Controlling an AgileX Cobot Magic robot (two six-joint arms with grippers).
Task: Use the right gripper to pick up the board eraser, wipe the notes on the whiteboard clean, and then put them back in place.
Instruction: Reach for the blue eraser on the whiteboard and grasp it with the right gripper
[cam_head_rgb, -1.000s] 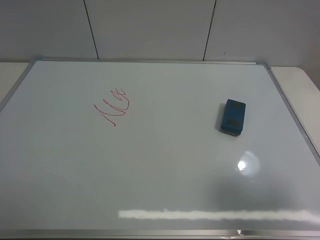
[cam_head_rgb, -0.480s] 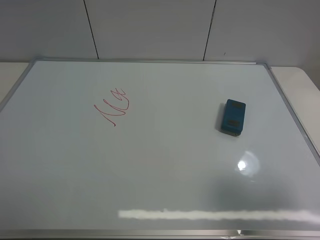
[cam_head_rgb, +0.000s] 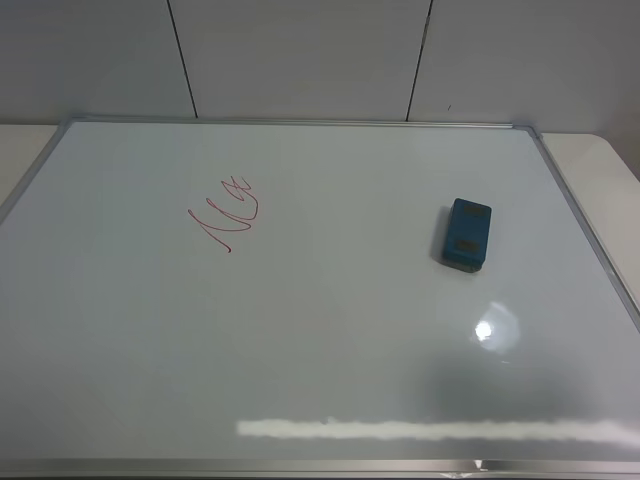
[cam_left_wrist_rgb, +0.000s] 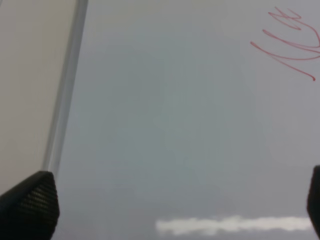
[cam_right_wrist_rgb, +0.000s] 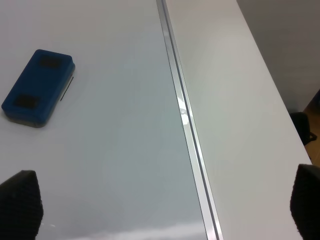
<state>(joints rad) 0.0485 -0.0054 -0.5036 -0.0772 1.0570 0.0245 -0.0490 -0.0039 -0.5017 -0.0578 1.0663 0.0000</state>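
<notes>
Teal rounded board eraser (cam_head_rgb: 466, 234) on glossy whiteboard (cam_head_rgb: 330, 330); left fingers (cam_left_wrist_rgb: 27, 207), right fingers (cam_right_wrist_rgb: 20, 205) apart.

Item one: my left gripper (cam_left_wrist_rgb: 170, 210). Two dark, textured fingertips (cam_left_wrist_rgb: 27, 205) sit at opposite edges of its wrist view, jaws spread wide and gripping nothing.

Item two: my right gripper (cam_right_wrist_rgb: 162, 207). Its two dark fingertips (cam_right_wrist_rgb: 20, 205) are likewise far apart, jaws fully parted and gripping nothing.
</notes>
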